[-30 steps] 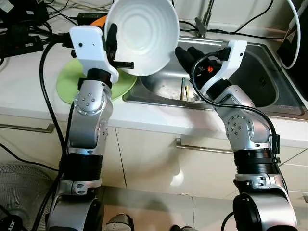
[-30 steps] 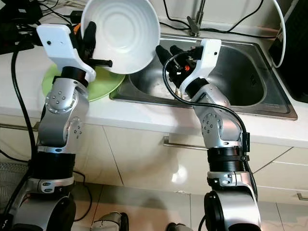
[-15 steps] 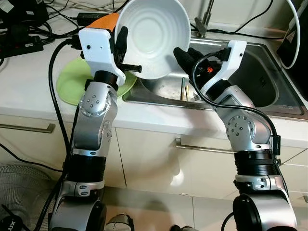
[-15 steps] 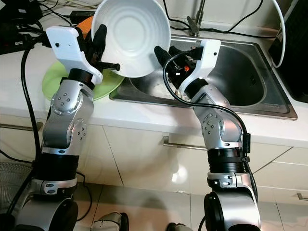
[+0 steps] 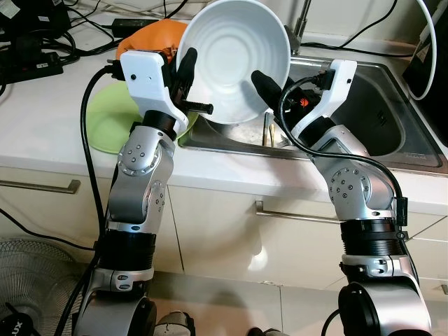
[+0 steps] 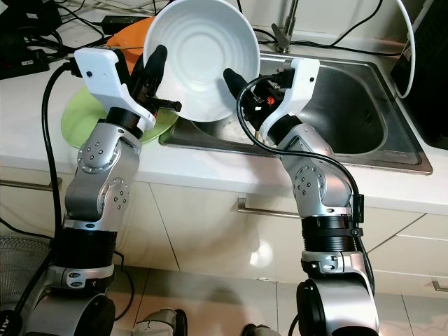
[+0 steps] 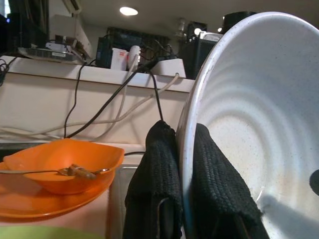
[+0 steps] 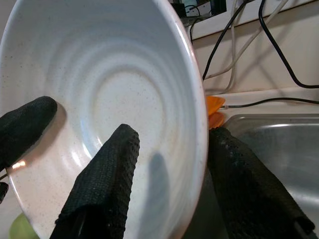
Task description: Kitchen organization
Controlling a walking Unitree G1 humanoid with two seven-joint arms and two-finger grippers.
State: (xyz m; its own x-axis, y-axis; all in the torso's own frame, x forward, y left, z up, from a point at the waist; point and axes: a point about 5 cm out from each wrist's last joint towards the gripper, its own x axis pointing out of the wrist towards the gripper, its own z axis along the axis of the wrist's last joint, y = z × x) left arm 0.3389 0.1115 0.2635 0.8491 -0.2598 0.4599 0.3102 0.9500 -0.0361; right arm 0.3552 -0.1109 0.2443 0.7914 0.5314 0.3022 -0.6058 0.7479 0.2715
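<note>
I've got the white bowl up in the air over the left end of the sink, tipped on edge with its inside facing the head camera, and I read this as a hand-over between my two hands. Left hand is clamped on the bowl's rim, one finger inside and one outside, wrist view shows both pads pressed to the wall. Right hand straddles the opposite rim: one finger lies against the inner face, the other sits behind the outer wall with a gap still showing, so I'd call it spread and not yet gripping. Keeping the bowl tilted is what gives both hands rim access at once, and holding it above the basin means a slip lands in the sink, not the floor. Left arm is raised with elbow bent, wrist rolled so the fingers point toward the sink; right arm comes up from the counter edge, forearm angled left across the basin. Green plate on the counter beside the sink, orange bowl with a spoon in it on an orange plate behind it. I'd only release left once right has clamped.
</note>
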